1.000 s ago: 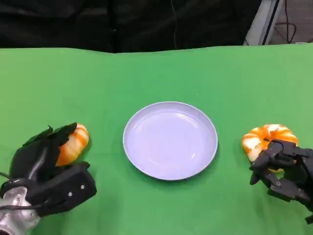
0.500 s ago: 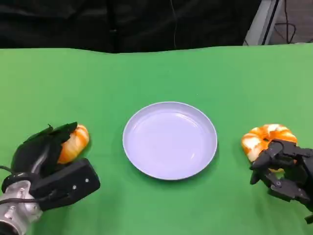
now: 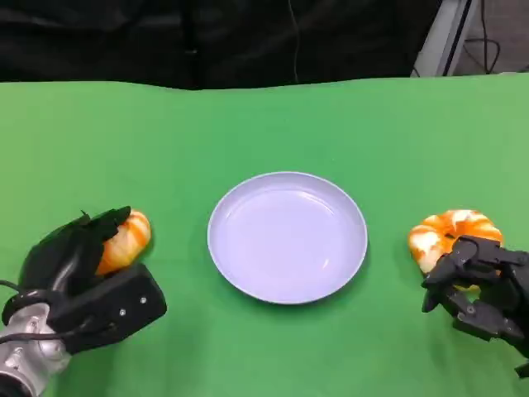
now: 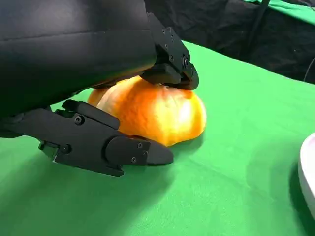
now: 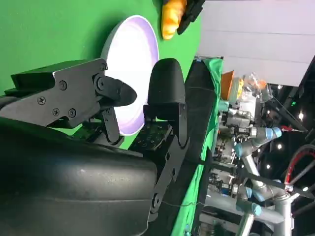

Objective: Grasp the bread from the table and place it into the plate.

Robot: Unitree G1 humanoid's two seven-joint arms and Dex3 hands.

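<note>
Left hand (image 3: 78, 273) to plate (image 3: 287, 236): bare green table (image 3: 264, 124) lies between, nothing standing on it.
Right hand (image 3: 479, 285) to plate: open cloth between.
At right hand: striped bread roll (image 3: 450, 233) lies below its raised fingers, untouched.
At left hand: orange bread roll (image 3: 124, 240) sits between its open fingers.

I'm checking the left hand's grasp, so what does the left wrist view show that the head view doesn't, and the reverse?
Left wrist view alone: the fingers on either side of the bread, which sits on the green table.

Head view alone: the whole plate, a second bread and the right hand.

Both show the left hand at that bread and a bit of the plate.
</note>
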